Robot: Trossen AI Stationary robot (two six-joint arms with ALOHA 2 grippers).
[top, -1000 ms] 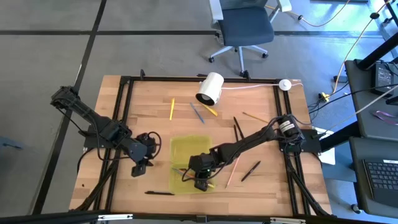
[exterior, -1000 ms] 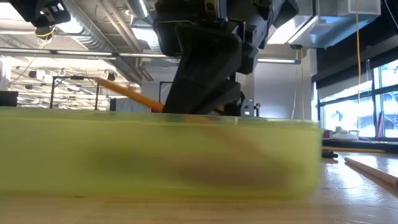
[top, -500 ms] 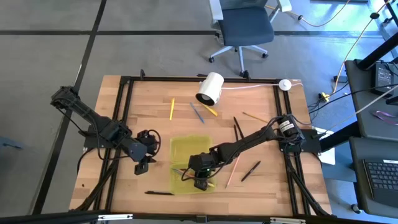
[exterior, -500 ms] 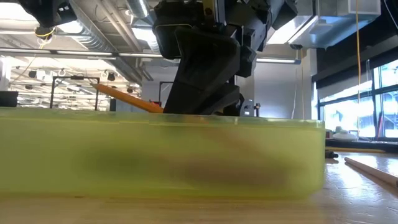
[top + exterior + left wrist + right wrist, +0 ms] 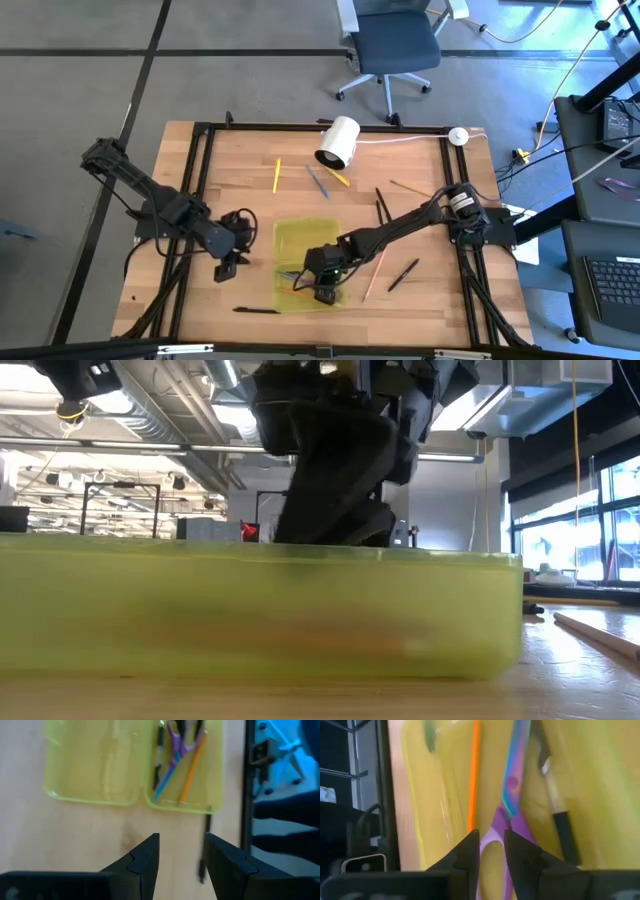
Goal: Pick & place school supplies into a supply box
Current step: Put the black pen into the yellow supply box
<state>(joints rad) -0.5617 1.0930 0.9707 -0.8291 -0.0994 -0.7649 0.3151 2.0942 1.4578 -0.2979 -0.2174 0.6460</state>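
The supply box (image 5: 300, 245) is a yellow-green tray lying open near the table's front middle. In its near half lie purple-handled scissors (image 5: 512, 795), an orange pencil (image 5: 475, 775) and a black pen (image 5: 555, 795). My right gripper (image 5: 492, 845) hangs just above that half (image 5: 322, 292), pointing steeply down, its fingers a little apart with nothing between them. The low view shows the box's wall (image 5: 250, 600) with the arm above it. My left gripper (image 5: 228, 270) waits open over bare wood left of the box; its wrist view shows the box (image 5: 92, 765) ahead.
Loose pens and pencils lie on the table: a yellow one (image 5: 277, 175), a blue one (image 5: 320, 182), black ones (image 5: 383, 208) (image 5: 403, 274) (image 5: 257, 310), and a wood-coloured one (image 5: 375, 275). A white cylinder with a cable (image 5: 338, 143) lies at the far edge.
My right gripper has let go of the orange pencil. The pencil stuck up slanting above the box's rim a second ago and now lies inside the box. Both arms have kept their places.
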